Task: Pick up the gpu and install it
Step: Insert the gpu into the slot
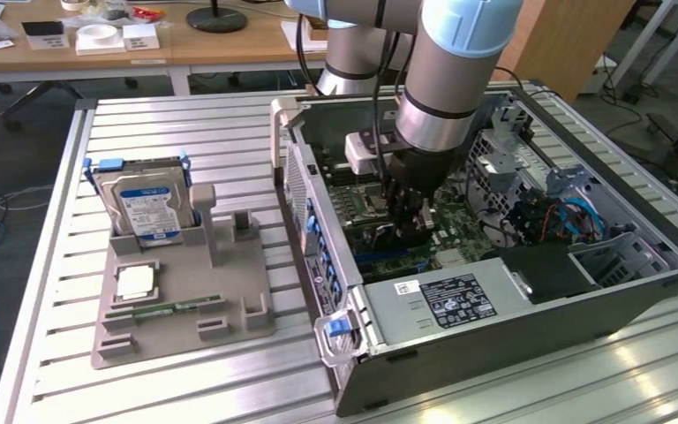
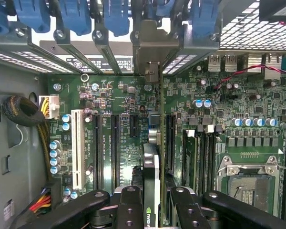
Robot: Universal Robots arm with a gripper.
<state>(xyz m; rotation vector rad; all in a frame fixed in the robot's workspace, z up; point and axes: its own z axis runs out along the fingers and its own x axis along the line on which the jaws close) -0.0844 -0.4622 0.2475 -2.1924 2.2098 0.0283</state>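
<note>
Wrist view — thin gpu edge-on in black end effector

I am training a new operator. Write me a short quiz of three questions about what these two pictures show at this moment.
1. True or false: the hard drive stands inside the computer case.
2. What does the end effector hold? A) the hard drive B) the gpu C) nothing
3. In the exterior view, on which side of the computer case does the grey holder lie?

Key: 1 false, it stands in the grey holder; 2 B; 3 the exterior view's left.
</note>
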